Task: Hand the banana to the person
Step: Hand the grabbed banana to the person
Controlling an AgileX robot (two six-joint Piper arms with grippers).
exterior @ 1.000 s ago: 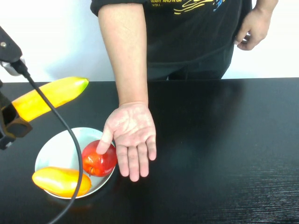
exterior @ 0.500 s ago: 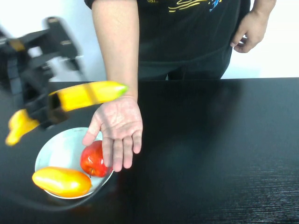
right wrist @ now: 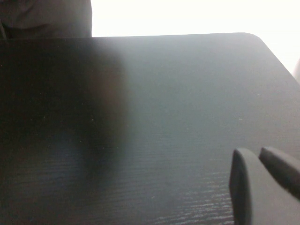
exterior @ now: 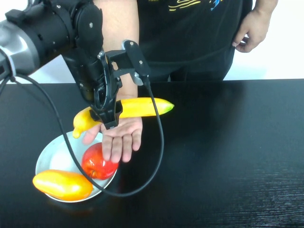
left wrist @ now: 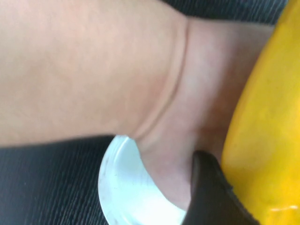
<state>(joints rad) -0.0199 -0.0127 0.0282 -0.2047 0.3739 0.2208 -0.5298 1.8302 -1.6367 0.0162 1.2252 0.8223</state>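
Observation:
My left gripper is shut on the banana, a long yellow fruit with a greenish tip, and holds it level just above the person's open palm. The person stands behind the table in a black shirt, one arm stretched over the table. In the left wrist view the banana fills one side beside a black finger, with the person's wrist right behind. My right gripper is out of the high view; its wrist view shows its fingers close together over bare black table.
A white bowl at the front left holds a red apple and a plump yellow-orange fruit. The left arm's black cable loops over the table. The person's other hand hangs at the back right.
My left arm has swung right and over the bowl, carrying the banana from the left edge to above the person's palm. The person's hand has shifted slightly left and back.

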